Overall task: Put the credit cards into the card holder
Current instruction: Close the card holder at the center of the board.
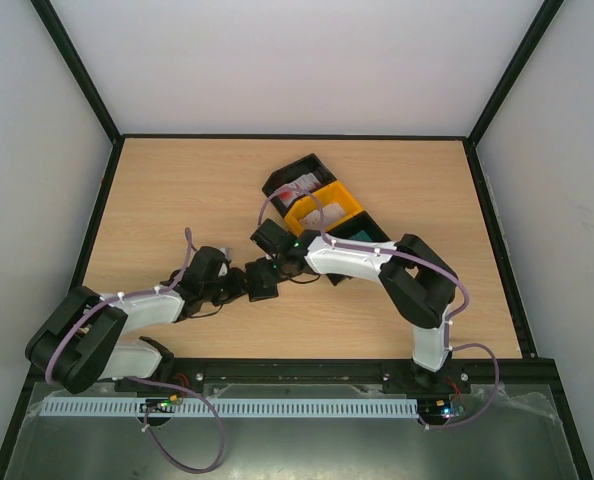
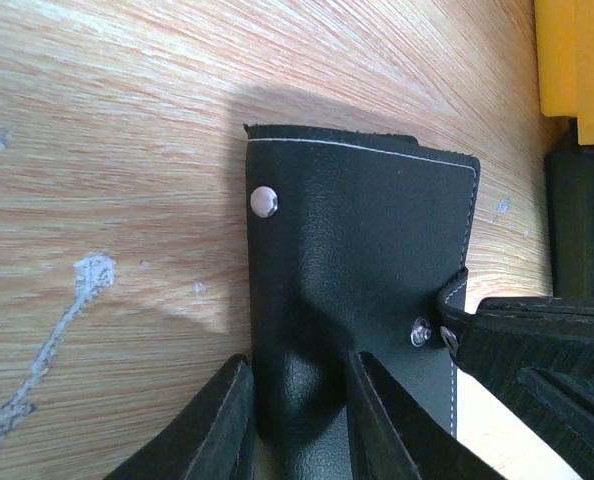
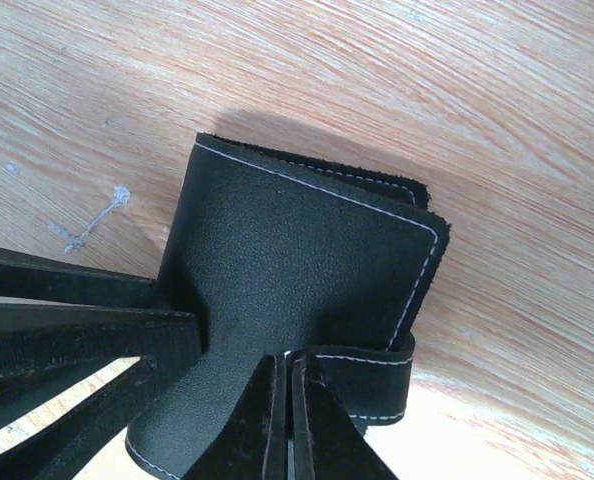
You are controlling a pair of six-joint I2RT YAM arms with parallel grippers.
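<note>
The black card holder [image 1: 264,284] lies folded on the table between my two grippers. In the left wrist view the card holder [image 2: 362,230] buckles between my left gripper's [image 2: 297,362] fingers, which squeeze its near edge. My right gripper [image 3: 289,358] is shut on the snap strap [image 3: 372,385] at the card holder's [image 3: 297,250] edge. Its fingers [image 2: 527,335] show at the right of the left wrist view. A white credit card with red blotches [image 1: 299,188] lies in a black tray. A teal credit card [image 1: 363,233] lies in another.
Three trays stand in a diagonal row behind the grippers: a black one [image 1: 282,178], a yellow one [image 1: 327,212] and a black one [image 1: 377,228]. The yellow tray's corner [image 2: 577,60] shows close to the card holder. Black frame rails border the table.
</note>
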